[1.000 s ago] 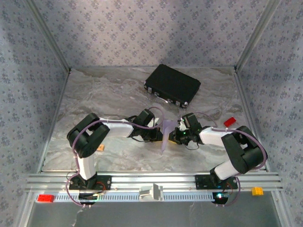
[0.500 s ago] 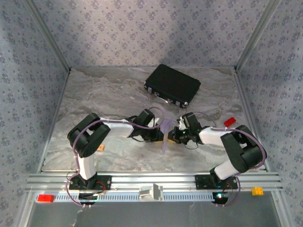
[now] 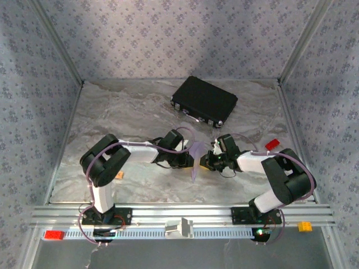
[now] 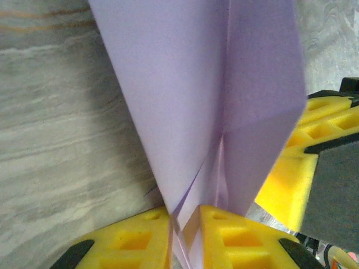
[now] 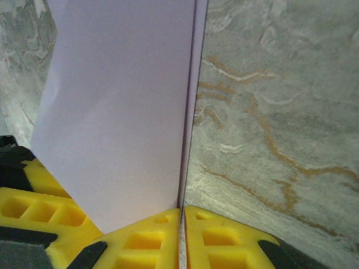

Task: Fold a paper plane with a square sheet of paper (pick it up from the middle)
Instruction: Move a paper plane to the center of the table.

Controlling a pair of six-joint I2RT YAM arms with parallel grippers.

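Note:
The square sheet of paper stands folded into a slim lilac paper plane (image 3: 195,158), held on edge above the marble table between both grippers. My right gripper (image 3: 208,160) is shut on its centre crease; in the right wrist view the yellow fingers (image 5: 182,216) press tight on the paper plane (image 5: 123,112). My left gripper (image 3: 188,159) sits on the opposite side. Its jaws (image 4: 185,216) stand slightly apart, and the layered folds of the paper plane (image 4: 185,84) hang loose in the gap. The right gripper's yellow finger (image 4: 291,168) shows behind the wing.
A black case (image 3: 204,101) lies at the back of the table (image 3: 112,112). A red brick (image 3: 272,144) sits by the right arm and a small tan block (image 3: 119,175) by the left arm. Bricks rest on the front rail (image 3: 304,226).
The left gripper's jaws have parted a little off the paper. The plane's upper wing has shifted slightly; both arms stay almost where they were.

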